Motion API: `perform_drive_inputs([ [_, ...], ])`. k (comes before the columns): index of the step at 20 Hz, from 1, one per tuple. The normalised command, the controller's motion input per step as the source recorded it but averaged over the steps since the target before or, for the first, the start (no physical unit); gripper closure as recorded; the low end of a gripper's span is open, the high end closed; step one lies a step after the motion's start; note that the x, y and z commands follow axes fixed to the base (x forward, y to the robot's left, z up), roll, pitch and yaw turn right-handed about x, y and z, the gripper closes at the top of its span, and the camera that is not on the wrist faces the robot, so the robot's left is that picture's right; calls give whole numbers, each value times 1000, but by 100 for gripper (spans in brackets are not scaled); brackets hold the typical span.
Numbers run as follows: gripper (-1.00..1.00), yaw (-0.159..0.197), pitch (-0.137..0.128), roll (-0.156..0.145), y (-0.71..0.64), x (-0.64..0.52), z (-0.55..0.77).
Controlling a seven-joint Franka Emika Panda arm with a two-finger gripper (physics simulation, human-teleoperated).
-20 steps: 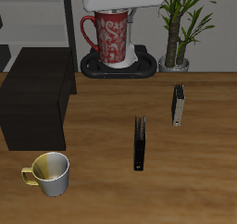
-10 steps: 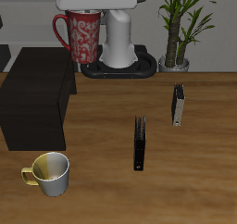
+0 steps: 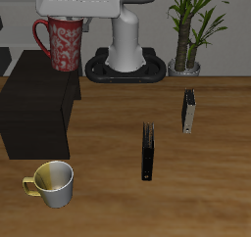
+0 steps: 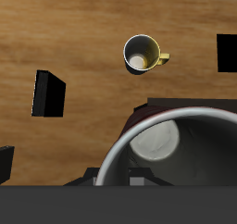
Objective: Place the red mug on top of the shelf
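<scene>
The red mug (image 3: 59,43), dark red with a pale mottled pattern and a red handle, hangs upright in the air. My gripper (image 3: 67,20) is shut on its rim from above. The mug is over the back part of the shelf (image 3: 39,109), a low black box with a flat top, and is held clear of that top. In the wrist view the mug's grey rim (image 4: 139,135) and its pale inside fill the near field. The black shelf top (image 4: 199,105) shows just past the rim. My finger tips show at the bottom edge there.
A grey mug with a yellow handle (image 3: 54,182) stands near the table's front edge, in front of the shelf. A black book (image 3: 148,150) and a grey book (image 3: 188,111) stand upright mid-table. A potted plant (image 3: 188,30) is at the back beside the robot base (image 3: 127,65).
The gripper has carried the red mug sideways, from in front of the robot base to above the shelf, at about the same height. Nothing else has moved.
</scene>
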Motion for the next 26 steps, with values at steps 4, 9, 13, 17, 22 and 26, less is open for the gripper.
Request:
perform_drive_inputs([
  [4, 100, -24, 20, -10, -396, -90, -143],
  [9, 100, -32, 11, -35, -344, -88, -98],
  [13, 100, -30, 12, -20, -258, -41, -69],
  [17, 100, -20, 4, -33, -216, -22, -120],
  [22, 100, -44, 32, -21, -174, 37, -276],
  [26, 100, -57, 29, -6, -13, 5, -265],
])
